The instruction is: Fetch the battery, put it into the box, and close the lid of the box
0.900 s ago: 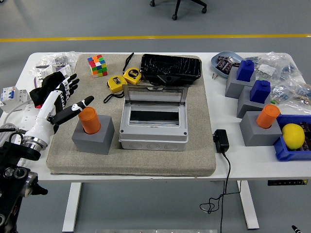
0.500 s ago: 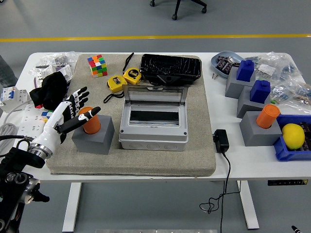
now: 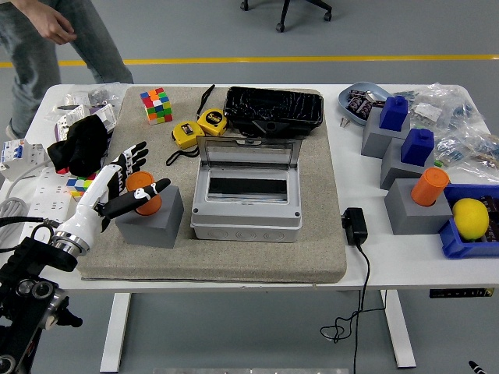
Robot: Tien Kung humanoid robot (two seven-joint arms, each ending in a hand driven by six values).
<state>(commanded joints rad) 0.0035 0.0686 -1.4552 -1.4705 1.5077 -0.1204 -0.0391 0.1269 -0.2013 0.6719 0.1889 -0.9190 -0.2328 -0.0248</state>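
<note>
Left hand has moved right over the last second and now reaches the orange battery, which stands upright in its gray holder. Fingers spread wide around it, thumb across the front, not yet closed. Box sits just right, lid up. Person's hand has appeared top left. Grasp looks imminent.

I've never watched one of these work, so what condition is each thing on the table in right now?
Box: lid up, nothing visible inside.
Orange battery: upright in its grey holder.
Left hand: fingers spread around the battery, not clearly gripping.
Second orange battery: upright in a grey holder, right side.
Black case: closed.
</note>
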